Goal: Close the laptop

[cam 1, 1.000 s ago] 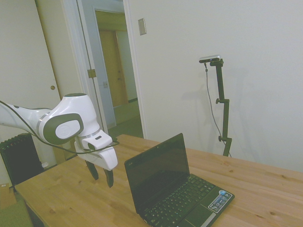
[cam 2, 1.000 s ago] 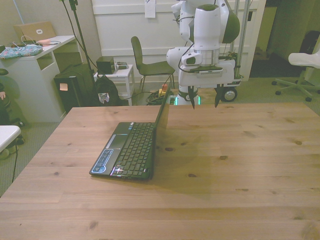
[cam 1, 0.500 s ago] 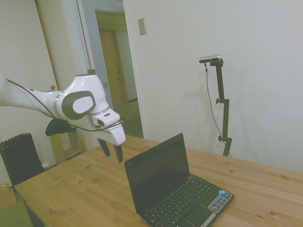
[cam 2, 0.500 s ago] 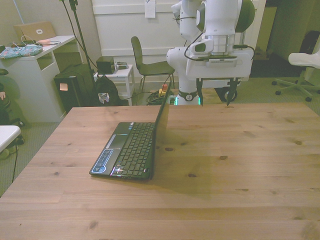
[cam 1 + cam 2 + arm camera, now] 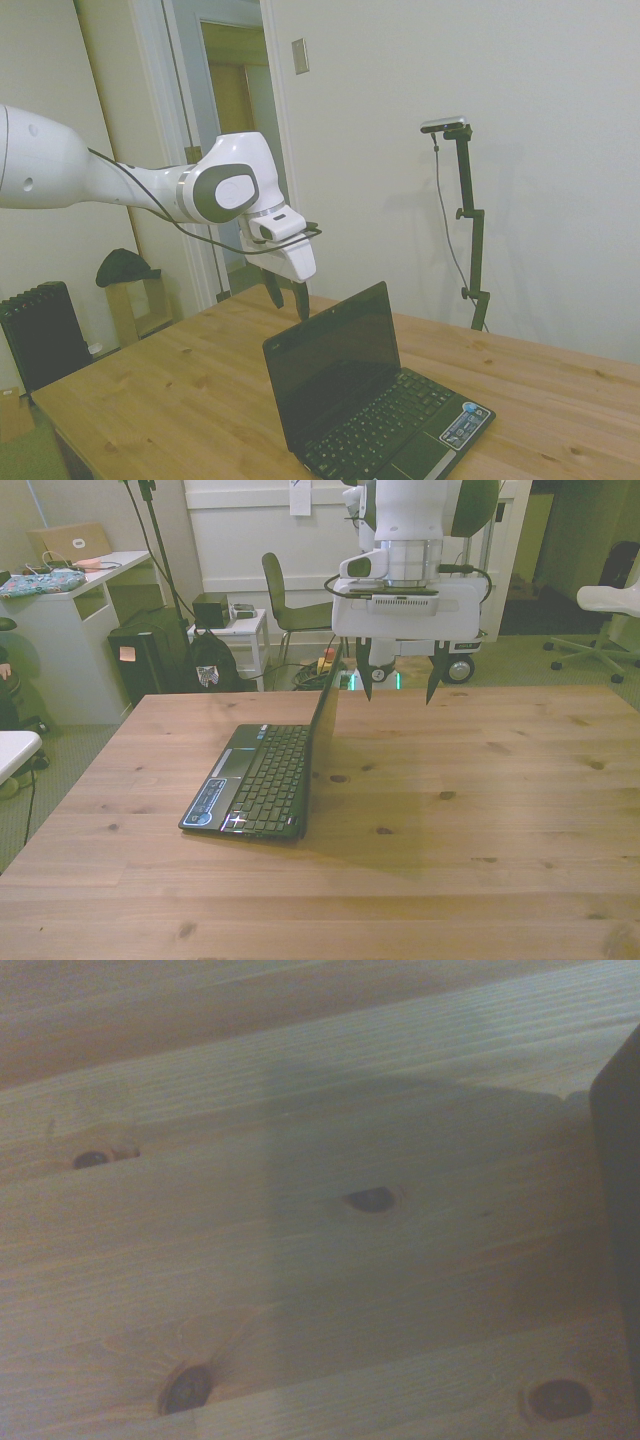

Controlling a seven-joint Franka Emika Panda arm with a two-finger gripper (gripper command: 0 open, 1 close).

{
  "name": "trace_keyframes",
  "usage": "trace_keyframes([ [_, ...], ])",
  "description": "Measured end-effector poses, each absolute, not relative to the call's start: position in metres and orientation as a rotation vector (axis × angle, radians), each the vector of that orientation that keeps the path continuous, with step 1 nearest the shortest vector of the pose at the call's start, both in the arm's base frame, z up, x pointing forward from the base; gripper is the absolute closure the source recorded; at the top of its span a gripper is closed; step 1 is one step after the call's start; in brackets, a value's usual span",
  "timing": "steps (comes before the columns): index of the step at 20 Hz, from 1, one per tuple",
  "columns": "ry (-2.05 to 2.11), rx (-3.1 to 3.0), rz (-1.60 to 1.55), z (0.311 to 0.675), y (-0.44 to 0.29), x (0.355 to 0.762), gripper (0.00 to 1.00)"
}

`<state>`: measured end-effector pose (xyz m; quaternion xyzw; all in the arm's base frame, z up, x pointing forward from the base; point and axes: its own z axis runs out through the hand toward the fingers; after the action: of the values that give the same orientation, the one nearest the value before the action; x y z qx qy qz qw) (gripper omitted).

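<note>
Black laptop [image 5: 375, 400] open on wooden bench [image 5: 480, 810], lid upright, unmoved. Gripper [image 5: 398, 685] raised since a second ago, now hovering just behind lid's top edge, not touching; fingers [image 5: 366, 684] spread wide, holding nothing.

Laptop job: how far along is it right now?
Nothing is closed yet: the laptop stands open, screen upright. In hand: the open claw hangs in the air behind the lid's top edge, touching nothing. Left: get the claw against the back of the lid and push it down onto the keyboard.
</note>
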<state>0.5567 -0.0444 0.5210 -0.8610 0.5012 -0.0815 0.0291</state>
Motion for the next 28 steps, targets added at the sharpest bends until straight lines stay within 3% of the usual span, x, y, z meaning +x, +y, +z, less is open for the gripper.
trace_keyframes([
  [18, 1.645, -2.621, -0.194, 0.52, -0.08, 0.559, 1.0],
  [28, 1.789, -2.549, -0.147, 0.517, -0.145, 0.541, 1.0],
])
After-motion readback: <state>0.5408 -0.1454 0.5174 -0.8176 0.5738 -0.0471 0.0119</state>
